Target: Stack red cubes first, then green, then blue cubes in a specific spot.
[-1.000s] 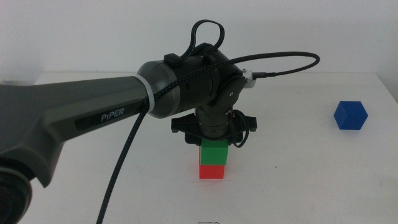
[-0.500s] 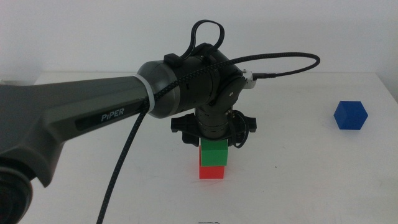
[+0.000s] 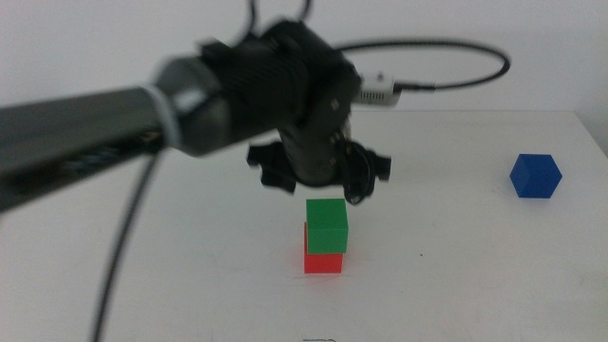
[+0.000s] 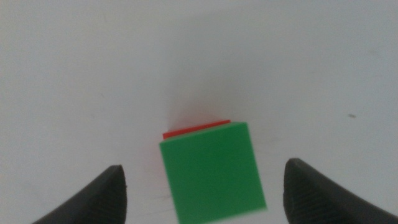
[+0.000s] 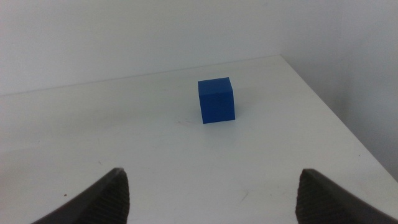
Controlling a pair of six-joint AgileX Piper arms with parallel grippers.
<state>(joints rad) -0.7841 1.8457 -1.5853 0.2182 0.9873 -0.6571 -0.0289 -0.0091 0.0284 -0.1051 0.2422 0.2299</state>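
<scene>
A green cube (image 3: 327,225) rests on a red cube (image 3: 323,262) near the table's middle, its edges slightly askew of the red one. My left gripper (image 3: 321,179) hovers just above and behind the stack, blurred, touching neither cube. In the left wrist view its jaws stand wide open around the green cube (image 4: 212,171), with a sliver of the red cube (image 4: 196,130) showing past it and the left gripper (image 4: 204,168) empty. A blue cube (image 3: 536,176) sits alone at the far right. The right gripper (image 5: 211,177) is open, facing the blue cube (image 5: 216,101) from a distance.
The white table (image 3: 456,275) ends at a right edge (image 5: 348,127) a short way past the blue cube. A black cable (image 3: 446,47) loops off the left arm above the table.
The left arm has lifted up and away from the stack, moving fast enough to blur. The green cube stays on the red one. The blue cube has not moved.
</scene>
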